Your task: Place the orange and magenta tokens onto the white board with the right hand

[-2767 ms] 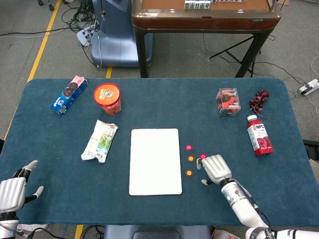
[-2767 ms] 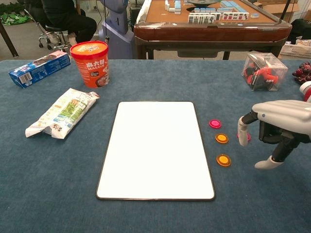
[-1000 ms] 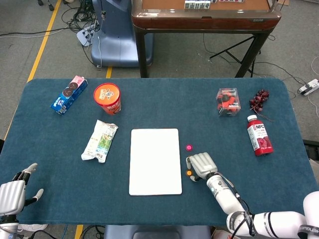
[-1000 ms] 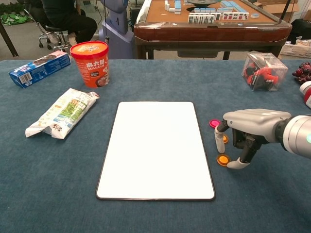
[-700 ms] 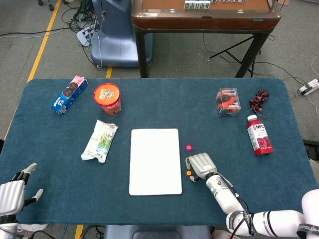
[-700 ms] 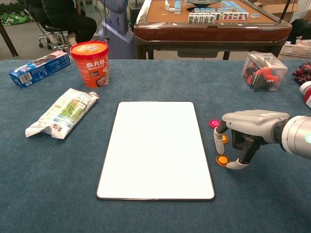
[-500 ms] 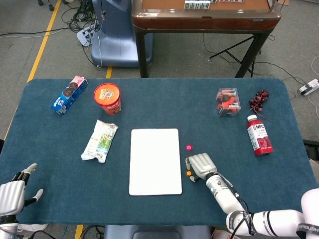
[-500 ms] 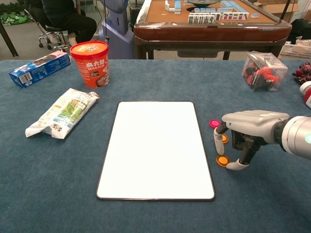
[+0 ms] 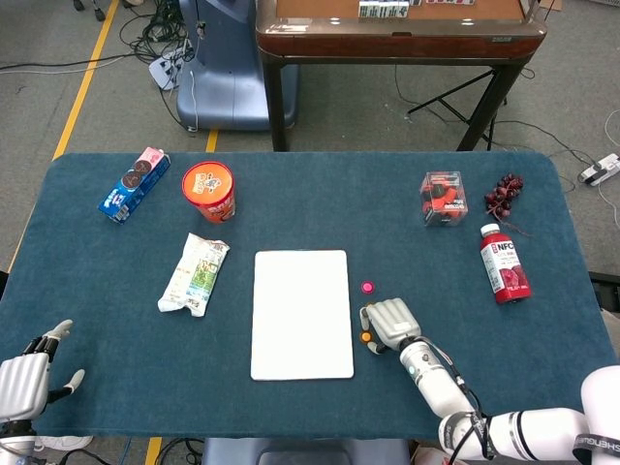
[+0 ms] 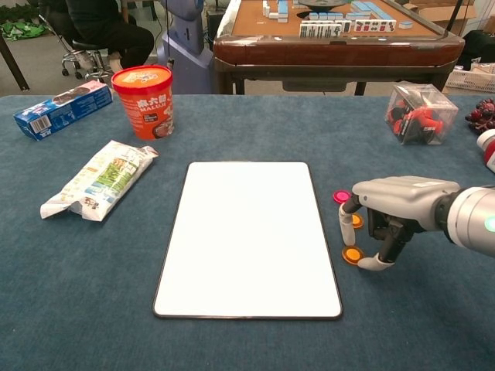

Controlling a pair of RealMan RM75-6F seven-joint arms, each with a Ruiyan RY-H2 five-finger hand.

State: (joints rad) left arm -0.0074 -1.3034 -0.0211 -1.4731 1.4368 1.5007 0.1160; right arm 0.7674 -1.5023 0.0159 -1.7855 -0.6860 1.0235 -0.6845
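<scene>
The right hand (image 10: 380,222) hangs low over the worktop (image 10: 255,340) just right of the white board (image 10: 247,236), fingers curled downward and narrow around the near orange token (image 10: 352,255), thumb at its near right side; whether it already grips the token I cannot tell. A second orange token (image 10: 356,220) peeks out further back, and the magenta token (image 10: 340,196) lies beyond that. The board lies directly left of the hand. The left hand (image 9: 24,380) rests apart, fingers spread, holding nothing.

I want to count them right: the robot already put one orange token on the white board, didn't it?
No. The board holds nothing; both orange tokens lie on the table beside it, under the right hand. The chest view shows this.
</scene>
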